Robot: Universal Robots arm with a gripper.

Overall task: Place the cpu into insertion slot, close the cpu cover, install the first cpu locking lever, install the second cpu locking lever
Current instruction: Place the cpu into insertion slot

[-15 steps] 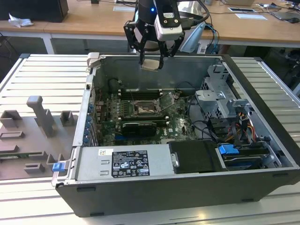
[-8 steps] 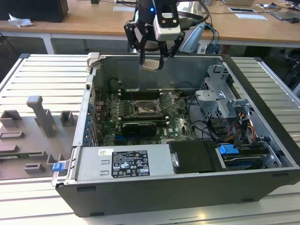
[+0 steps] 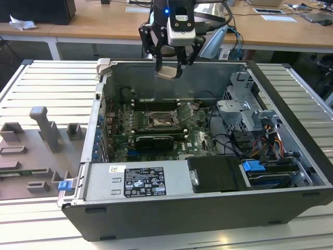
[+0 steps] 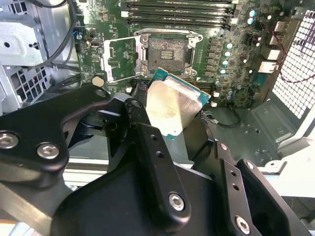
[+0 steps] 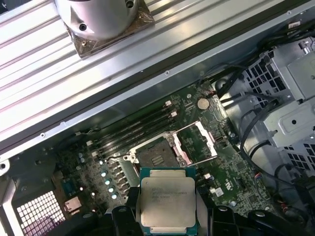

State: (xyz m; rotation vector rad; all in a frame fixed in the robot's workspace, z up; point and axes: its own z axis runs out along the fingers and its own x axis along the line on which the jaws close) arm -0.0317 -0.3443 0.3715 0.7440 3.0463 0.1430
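**Operator:** What are my jaws doing at this moment?

**Spotter:** Your jaws are clamped on the flat square cpu point(image 3: 167, 72) with the pale silver-beige metal top. In the first wrist view, the black jaws press on two opposite edges of the chip point(image 5: 167, 201), and its metal top faces the camera. In the second wrist view you can see its green edge, and it sits tilted in your grip point(image 4: 172, 105).

**Operator:** Where is the socket from there?

**Spotter:** The small square dark insertion slot point(image 3: 158, 121) with the silvery metal rim lies below your jaws, well apart from the chip. It sits on the green circuit board point(image 3: 200, 138) inside the open dark-grey computer case point(image 3: 208, 219), and your jaws hang above that case. Both wrist views show the slot's dark contact field uncovered point(image 4: 167, 49) point(image 5: 153, 156).

**Operator:** And the cover?

**Spotter:** The small square silvery metal-frame cpu cover point(image 5: 197, 142) is swung open on its hinge. It stands just beside the slot, also below your jaws and apart from the chip you hold. In the second wrist view you can see green board through its central cut-out point(image 4: 119, 59).

**Operator:** Anything else close by?

**Spotter:** The long black memory slots point(image 4: 177, 14) run along the board just beside the insertion slot, below your jaws. The case rests on the ribbed pale-grey metal tabletop point(image 3: 47, 86).
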